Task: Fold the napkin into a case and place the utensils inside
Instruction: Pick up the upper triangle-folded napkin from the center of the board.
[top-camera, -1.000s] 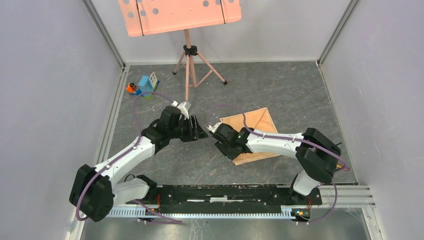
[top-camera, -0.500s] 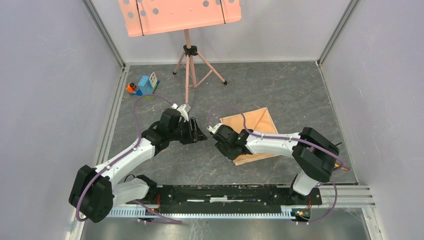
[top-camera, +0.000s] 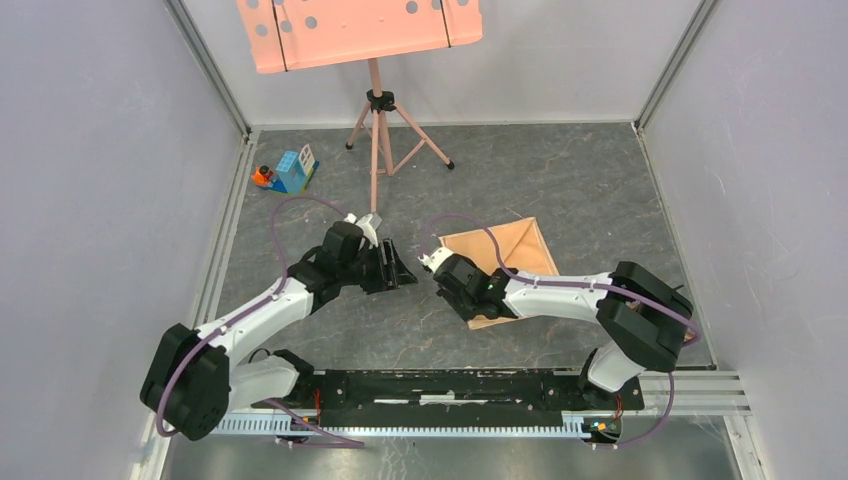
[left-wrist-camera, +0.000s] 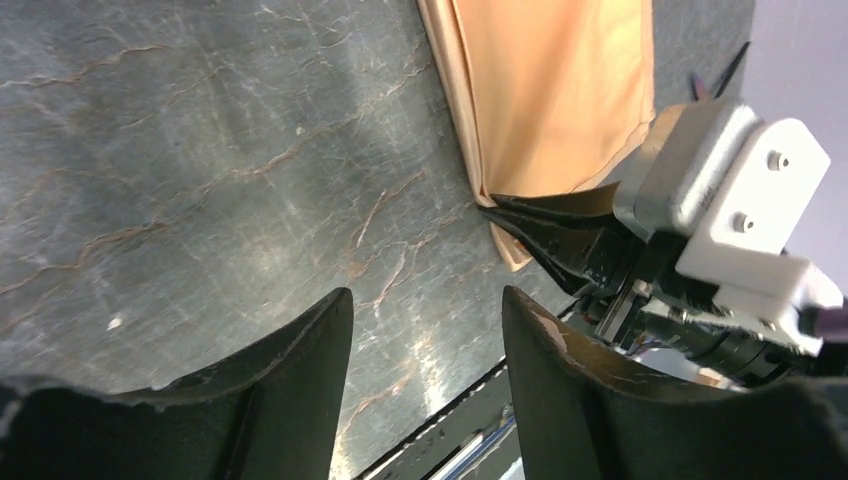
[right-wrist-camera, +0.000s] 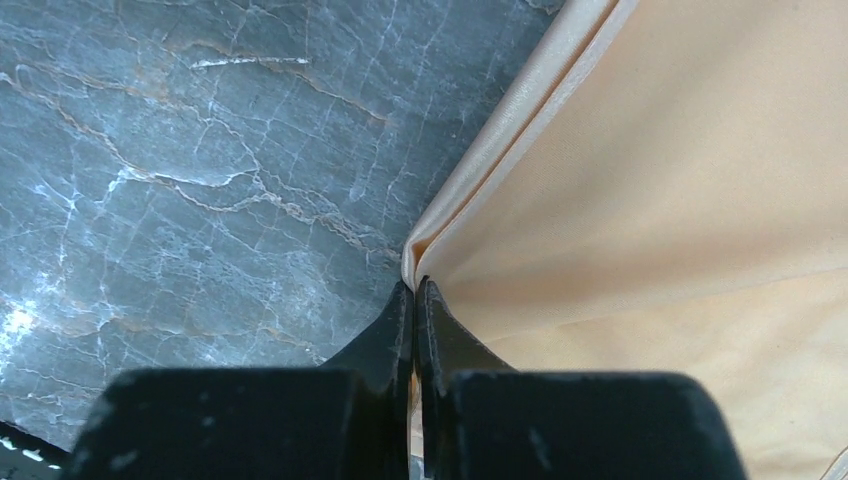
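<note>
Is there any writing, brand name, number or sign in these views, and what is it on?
No text can be read in any view.
Pink stand tray: round holes only, no print.
Toy blocks: too small to tell any marking.
Napkin: plain cloth.
White bracket on the right arm: screws only, no label.

- Dark grey marbled desk (top-camera: 580, 170), pale-veined.
- Plain lilac-grey walls (top-camera: 90, 200) on three sides.
- Salmon-pink perforated music stand (top-camera: 360, 30) at the back.
- Small toy blocks (top-camera: 290, 170) beside the left wall.
</note>
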